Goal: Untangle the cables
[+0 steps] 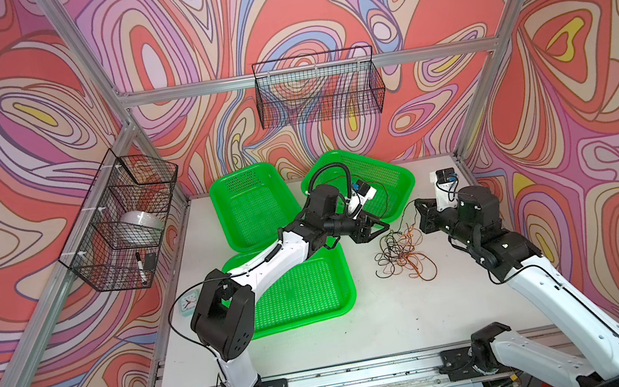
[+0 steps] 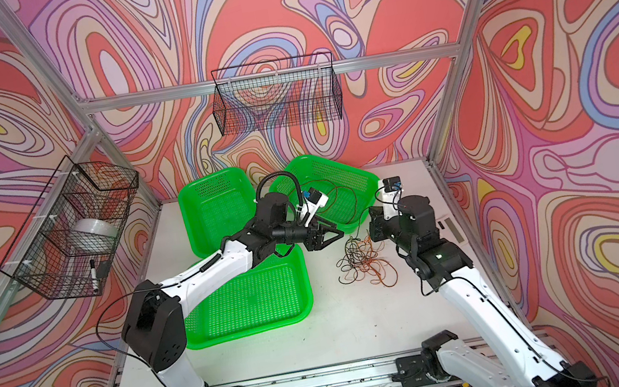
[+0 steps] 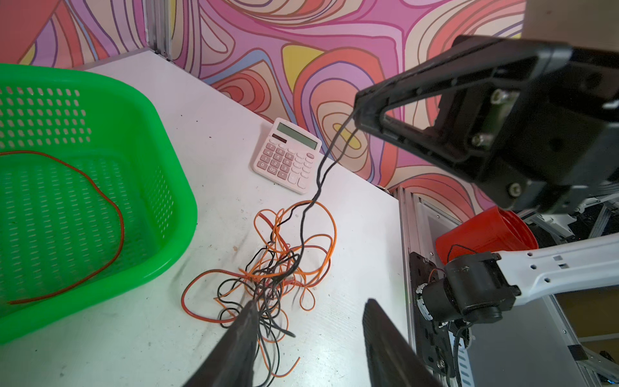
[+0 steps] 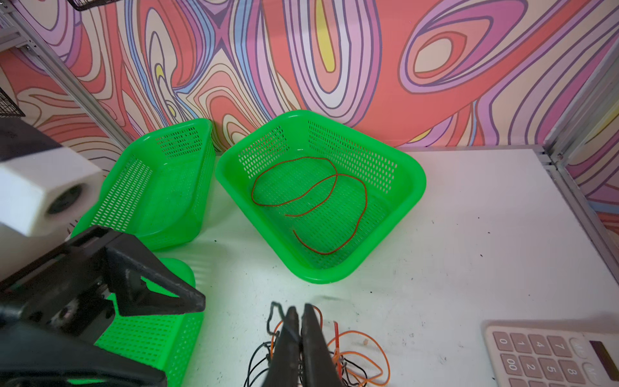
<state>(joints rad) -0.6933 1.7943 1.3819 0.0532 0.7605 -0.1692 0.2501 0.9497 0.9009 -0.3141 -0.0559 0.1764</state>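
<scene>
The cables (image 1: 401,252) lie on the white table (image 1: 402,314) as a loose knot of thin orange, black and red-brown loops. Left gripper (image 3: 310,303) is spread beside it; right gripper (image 3: 358,115) pinches a raised black strand (image 3: 321,167). Beyond, one red-brown cable (image 4: 336,175) curls in a green basket (image 4: 318,278).

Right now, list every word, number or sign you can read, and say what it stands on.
"0", "00", "1", "2", "4", "5", "7", "8": keys of the calculator.
Numerals on the clock: too small to read.
Label on the marker: too small to read.
</scene>
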